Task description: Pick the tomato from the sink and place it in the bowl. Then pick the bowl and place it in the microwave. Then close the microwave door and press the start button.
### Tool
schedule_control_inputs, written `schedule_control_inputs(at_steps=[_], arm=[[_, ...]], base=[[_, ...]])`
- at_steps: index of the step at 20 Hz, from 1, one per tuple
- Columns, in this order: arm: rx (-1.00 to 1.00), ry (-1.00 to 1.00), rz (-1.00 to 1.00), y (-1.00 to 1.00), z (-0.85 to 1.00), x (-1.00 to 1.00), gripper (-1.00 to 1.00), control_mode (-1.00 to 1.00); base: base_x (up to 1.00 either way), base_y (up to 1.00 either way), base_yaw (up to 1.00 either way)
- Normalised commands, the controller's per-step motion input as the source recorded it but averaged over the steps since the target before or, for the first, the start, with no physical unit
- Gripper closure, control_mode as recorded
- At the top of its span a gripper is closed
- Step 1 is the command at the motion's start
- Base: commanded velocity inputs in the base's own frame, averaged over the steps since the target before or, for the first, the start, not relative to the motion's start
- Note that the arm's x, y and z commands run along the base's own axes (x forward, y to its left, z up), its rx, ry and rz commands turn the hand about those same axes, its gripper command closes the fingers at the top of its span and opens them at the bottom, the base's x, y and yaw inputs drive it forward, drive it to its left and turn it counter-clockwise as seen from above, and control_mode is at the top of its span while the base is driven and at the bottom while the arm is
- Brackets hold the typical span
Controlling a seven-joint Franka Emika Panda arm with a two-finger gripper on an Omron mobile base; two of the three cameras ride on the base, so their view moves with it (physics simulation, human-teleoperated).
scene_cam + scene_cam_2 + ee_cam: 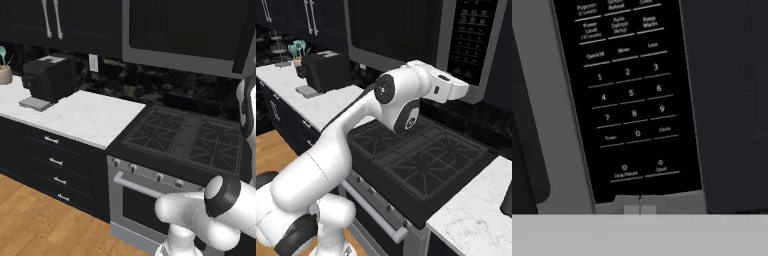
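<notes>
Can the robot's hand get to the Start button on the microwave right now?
Probably yes. The gripper, shut, points at the microwave keypad, with the Start button just above its tips and nothing between them. The microwave door looks closed.

Even flat rendered light, dim dark cabinetry, soft low-resolution blur throughout.

- Left base view looks forward and down from behind the arm's left, over the stove (187, 137).
- Right base view looks from its right, sharing that stove (421, 160) and the microwave (406, 30).
- Hand view faces the microwave's keypad (629, 95), very near.
</notes>
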Motion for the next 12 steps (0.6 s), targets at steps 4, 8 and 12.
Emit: schedule_control_inputs(at_steps=[4, 8, 12], arm=[[0.05, 0.00, 0.00, -0.25, 0.00, 0.03, 1.00, -1.00], [0.04, 0.00, 0.00, -0.23, 0.00, 0.20, 1.00, -1.00], [0.01, 0.00, 0.00, -0.15, 0.00, 0.22, 1.00, -1.00]], base=[[0.00, 0.00, 0.00], [0.00, 0.00, 0.00], [0.00, 0.00, 0.00]])
